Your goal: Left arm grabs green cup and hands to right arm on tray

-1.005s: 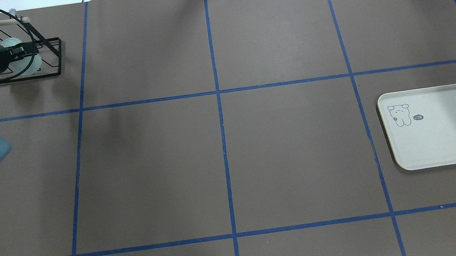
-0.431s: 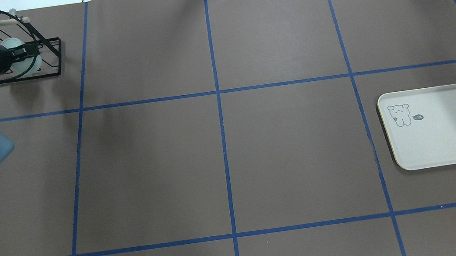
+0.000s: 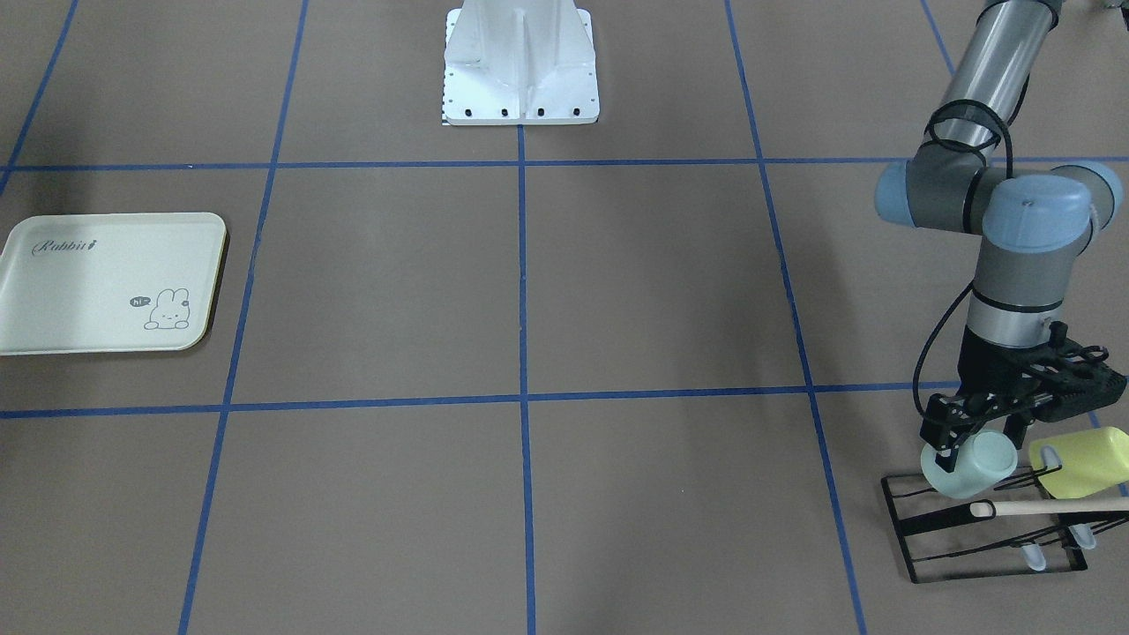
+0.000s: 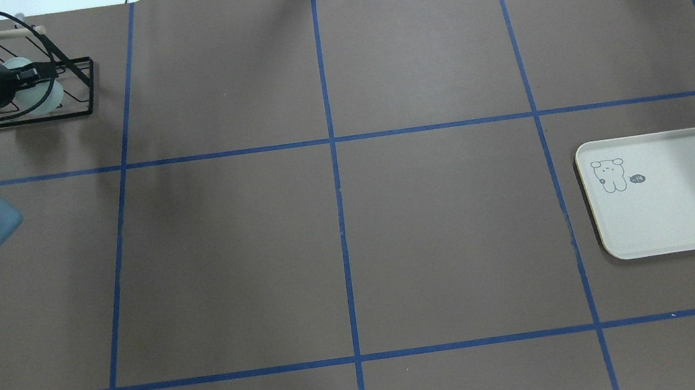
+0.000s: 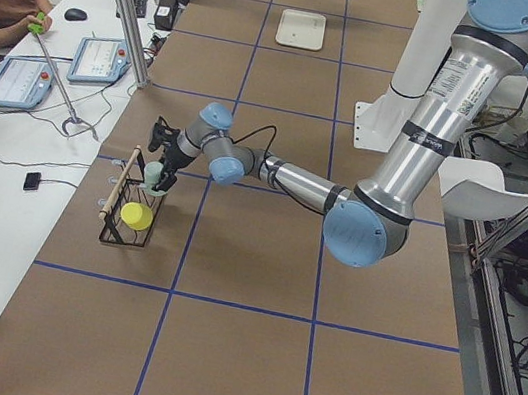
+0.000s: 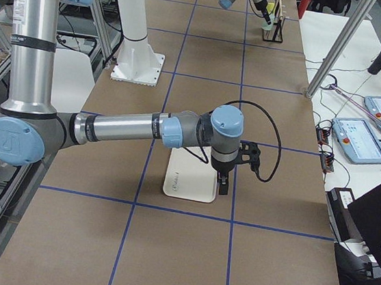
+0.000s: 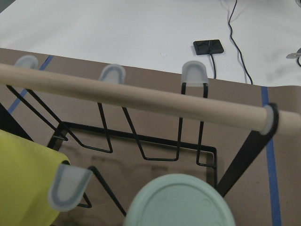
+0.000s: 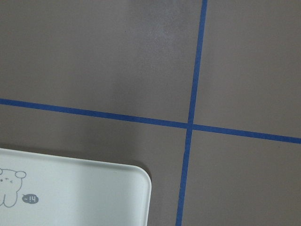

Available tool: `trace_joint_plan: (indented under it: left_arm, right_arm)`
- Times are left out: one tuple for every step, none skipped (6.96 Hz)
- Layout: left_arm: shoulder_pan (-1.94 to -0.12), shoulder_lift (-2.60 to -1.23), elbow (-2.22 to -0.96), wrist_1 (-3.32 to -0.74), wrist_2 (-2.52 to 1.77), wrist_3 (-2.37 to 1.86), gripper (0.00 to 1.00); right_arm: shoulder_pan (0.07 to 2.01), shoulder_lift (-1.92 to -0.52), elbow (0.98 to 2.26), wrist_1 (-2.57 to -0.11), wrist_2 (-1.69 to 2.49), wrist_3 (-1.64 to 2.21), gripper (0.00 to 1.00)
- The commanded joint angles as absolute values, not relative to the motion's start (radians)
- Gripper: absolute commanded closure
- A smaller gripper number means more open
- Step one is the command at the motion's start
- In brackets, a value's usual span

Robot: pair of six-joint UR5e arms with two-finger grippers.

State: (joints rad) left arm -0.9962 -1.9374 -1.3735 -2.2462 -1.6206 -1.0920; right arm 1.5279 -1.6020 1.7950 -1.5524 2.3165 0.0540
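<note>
The green cup [image 3: 968, 466] sits tilted on a prong at the end of a black wire rack [image 3: 917, 529]. It also shows in the overhead view [image 4: 39, 98] and close up in the left wrist view [image 7: 178, 202]. My left gripper [image 3: 979, 430] reaches down onto it, also seen from overhead [image 4: 33, 76]. Its fingers stand on either side of the cup and look open. The cream tray [image 4: 677, 198] lies empty at the far left in the front view [image 3: 88, 291]. My right gripper [image 6: 222, 185] hovers over the tray's edge [image 6: 186, 183]; it is open.
A yellow-green cup [image 3: 1080, 463] hangs on the same rack, next to the green cup, also in the left wrist view [image 7: 23, 183]. A wooden dowel [image 7: 141, 99] runs along the rack's top. The robot's white base [image 3: 520, 62] stands at the table's edge.
My left wrist and elbow have shifted slightly toward the rack. The green cup has stayed in place on its prong.
</note>
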Motion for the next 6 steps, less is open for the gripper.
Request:
trace_joint_plan:
  left_arm:
    - [-1.009,-1.940,-1.373,-2.246,-1.620,-1.069,0.08]
    - [-1.009,-1.942,-1.373,-2.246,-1.620,-1.071,0.14]
    - [-1.011,-1.945,-1.373,-2.246,-1.620,-1.072,0.22]
    - [-1.009,-1.947,-1.374,-2.246,-1.620,-1.077,0.43]
    - [-1.011,-1.948,-1.381,-2.246,-1.621,-1.075,0.67]
    - [-1.034,-1.948,-1.390,-2.246,-1.632,-1.071,0.77]
  right_arm:
    - [1.528,-1.603,1.795,-1.552,2.316,0.054,0.01]
    - [1.528,-1.603,1.792,-1.552,2.316,0.054,0.01]
    - [1.528,-1.603,1.790,-1.552,2.316,0.054,0.01]
    - [1.526,-1.601,1.792,-1.551,2.316,0.054,0.01]
    - [1.526,-1.595,1.793,-1.551,2.315,0.054,0.01]
    - [1.526,-1.595,1.792,-1.551,2.315,0.055,0.01]
